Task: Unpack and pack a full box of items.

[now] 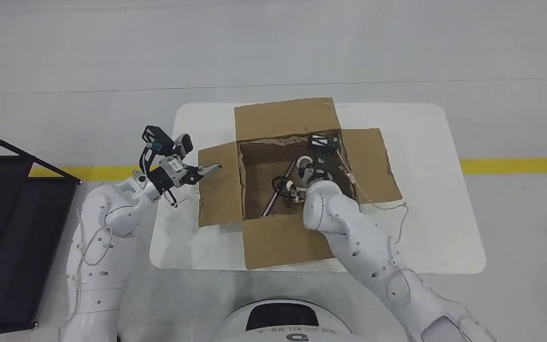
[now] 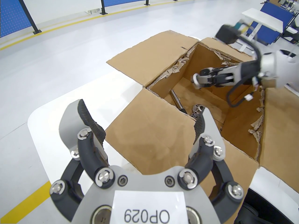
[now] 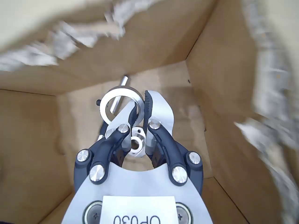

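My right gripper (image 3: 140, 107) pinches the metal ring (image 3: 121, 91) by its edge inside the box (image 3: 222, 82). That thin hold could slip.

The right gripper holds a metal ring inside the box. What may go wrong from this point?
1. The right gripper pinches the ring at one side of its rim, so the ring may swivel or slip and fall on the hub and the rod below.
2. On the way out, the ring or the arm's loose cable may catch on the torn edge of the box.
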Action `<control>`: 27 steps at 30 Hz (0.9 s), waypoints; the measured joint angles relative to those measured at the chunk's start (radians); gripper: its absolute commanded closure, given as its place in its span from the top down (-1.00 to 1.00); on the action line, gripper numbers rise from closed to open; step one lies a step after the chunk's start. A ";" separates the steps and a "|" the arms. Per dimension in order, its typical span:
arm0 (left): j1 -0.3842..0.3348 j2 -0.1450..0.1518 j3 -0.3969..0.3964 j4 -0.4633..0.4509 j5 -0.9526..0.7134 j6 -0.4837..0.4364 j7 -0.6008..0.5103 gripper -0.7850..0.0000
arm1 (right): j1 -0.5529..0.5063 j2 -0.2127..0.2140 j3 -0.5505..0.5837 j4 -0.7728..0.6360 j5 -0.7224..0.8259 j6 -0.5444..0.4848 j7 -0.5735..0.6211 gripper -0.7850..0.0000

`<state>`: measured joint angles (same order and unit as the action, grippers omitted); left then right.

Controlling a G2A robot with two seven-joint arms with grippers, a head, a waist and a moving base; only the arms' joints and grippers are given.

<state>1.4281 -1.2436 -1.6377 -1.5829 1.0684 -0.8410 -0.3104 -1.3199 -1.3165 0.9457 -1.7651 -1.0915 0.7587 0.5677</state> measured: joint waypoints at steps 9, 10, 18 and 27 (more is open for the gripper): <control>0.000 0.000 0.000 0.000 0.000 0.000 0.000 1.00 | -0.458 0.032 0.325 -0.411 0.239 -0.187 -0.449 -1.00; 0.000 0.000 0.000 0.000 0.000 0.000 0.000 1.00 | -0.493 0.032 0.358 -0.429 0.276 -0.200 -0.482 -1.00; 0.000 0.000 0.000 0.000 0.000 0.000 0.000 1.00 | -0.622 0.027 0.567 -0.449 0.541 -0.226 -0.545 -1.00; 0.000 0.000 0.000 0.000 0.000 0.000 0.000 1.00 | -0.607 0.024 0.577 -0.439 0.572 -0.222 -0.540 -1.00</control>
<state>1.4281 -1.2436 -1.6377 -1.5829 1.0684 -0.8410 -0.3104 -1.9269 -1.2922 1.5227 -2.2042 -0.5197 0.5367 0.0278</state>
